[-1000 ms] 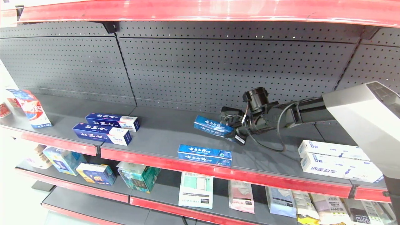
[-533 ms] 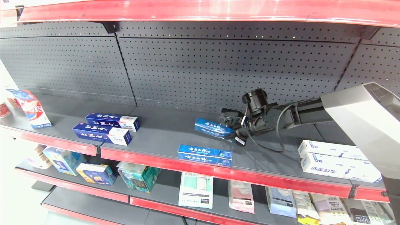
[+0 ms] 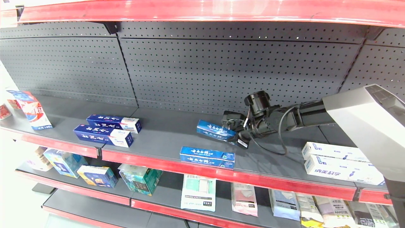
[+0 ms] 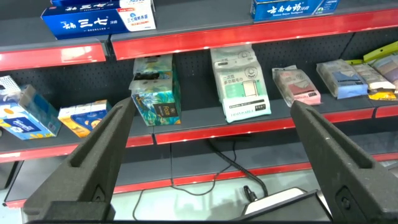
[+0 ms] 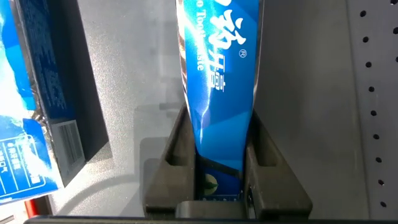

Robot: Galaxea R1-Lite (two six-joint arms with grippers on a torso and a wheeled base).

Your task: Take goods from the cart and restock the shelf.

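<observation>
Blue toothpaste box pinched in R gripper, prob. placing step; nxt: lower to shelf board just beneath, then release.

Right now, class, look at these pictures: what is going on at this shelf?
The right gripper is shut on a blue toothpaste box, holding it low at the middle of the grey shelf board, behind a matching box that lies at the front edge. Whether the held box touches the board is unclear. The left gripper is open and empty, facing the lower shelves.
</observation>
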